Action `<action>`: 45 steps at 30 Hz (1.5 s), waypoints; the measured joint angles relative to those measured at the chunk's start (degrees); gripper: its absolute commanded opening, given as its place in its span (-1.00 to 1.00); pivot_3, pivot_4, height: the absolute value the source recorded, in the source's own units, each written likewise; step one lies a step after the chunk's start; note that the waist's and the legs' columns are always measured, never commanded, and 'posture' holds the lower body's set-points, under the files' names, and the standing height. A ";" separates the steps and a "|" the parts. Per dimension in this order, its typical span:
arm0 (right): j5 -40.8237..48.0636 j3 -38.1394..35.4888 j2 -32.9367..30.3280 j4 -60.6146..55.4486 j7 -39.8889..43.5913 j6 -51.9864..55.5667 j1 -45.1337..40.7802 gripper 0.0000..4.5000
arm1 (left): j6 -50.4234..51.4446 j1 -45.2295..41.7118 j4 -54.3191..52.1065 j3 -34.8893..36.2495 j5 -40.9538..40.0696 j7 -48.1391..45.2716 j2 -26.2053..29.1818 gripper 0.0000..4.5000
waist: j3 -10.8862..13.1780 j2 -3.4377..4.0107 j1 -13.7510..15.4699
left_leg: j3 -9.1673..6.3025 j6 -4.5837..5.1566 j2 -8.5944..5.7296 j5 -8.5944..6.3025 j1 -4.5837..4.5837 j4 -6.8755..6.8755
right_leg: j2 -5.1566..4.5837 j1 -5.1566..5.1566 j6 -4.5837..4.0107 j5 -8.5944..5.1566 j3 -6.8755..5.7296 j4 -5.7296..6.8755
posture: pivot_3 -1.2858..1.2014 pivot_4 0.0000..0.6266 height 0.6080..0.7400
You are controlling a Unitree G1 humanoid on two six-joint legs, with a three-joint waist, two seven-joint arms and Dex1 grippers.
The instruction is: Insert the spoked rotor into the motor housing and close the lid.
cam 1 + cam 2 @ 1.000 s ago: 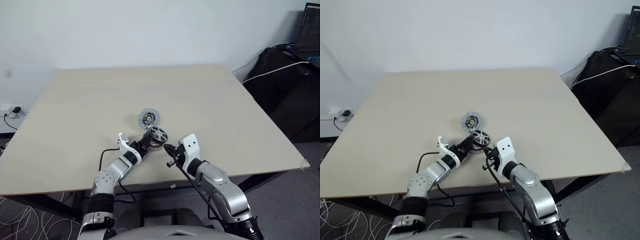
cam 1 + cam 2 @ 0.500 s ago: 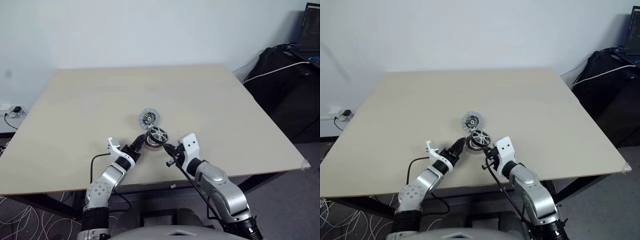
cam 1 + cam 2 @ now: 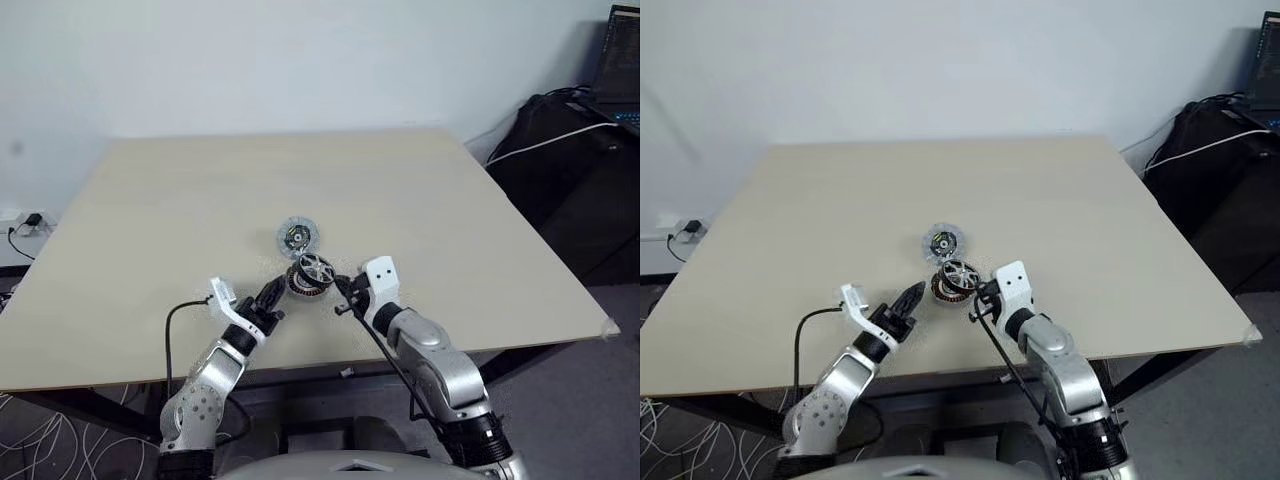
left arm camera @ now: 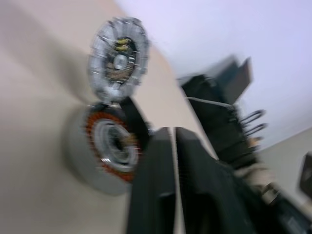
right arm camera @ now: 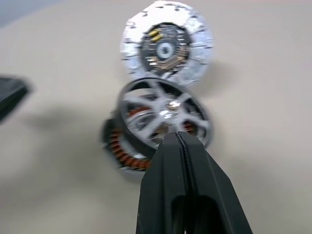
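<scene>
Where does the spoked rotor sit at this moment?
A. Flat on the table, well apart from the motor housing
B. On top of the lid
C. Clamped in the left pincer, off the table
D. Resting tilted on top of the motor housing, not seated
D: the spoked rotor leans askew over the motor housing, whose copper windings show under its rim; the lid lies just beyond, uncovered, on the table.

Matt pale wood table; shiny metal spoked rotor.

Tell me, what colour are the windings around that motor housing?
Reddish-copper windings ring the motor housing; the right wrist view shows them best.
</scene>
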 measured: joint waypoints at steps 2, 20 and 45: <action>-1.06 -0.48 0.72 3.06 -1.33 0.00 -2.48 -1.00 | -1.22 0.52 -0.02 -0.60 2.52 -0.13 0.64 -0.98 | 0.00 0.01 -0.02 | 0.00 0.01 0.00 0.00 0.00 -0.01 | 0.00 -0.01 -0.01 0.01 0.00 0.00 | 0.03 -1.00 1.00; -4.72 -2.85 2.69 21.92 -4.13 2.08 -16.35 -1.00 | -10.36 1.71 -1.14 -11.43 17.61 -8.59 6.37 -0.98 | -0.07 0.38 -0.24 | 0.03 0.26 0.01 0.16 0.00 -0.11 | 0.05 -0.09 -0.39 0.20 0.03 0.01 | 0.03 -1.00 1.00; -5.79 -2.23 3.46 28.52 0.13 4.28 -19.81 -1.00 | -10.45 3.78 -1.69 -11.48 17.65 -10.76 7.97 -0.98 | -0.10 0.50 -0.79 | 0.03 0.28 0.01 0.17 0.03 -0.09 | 0.05 -0.09 -0.38 0.21 0.04 0.09 | 0.03 -1.00 1.00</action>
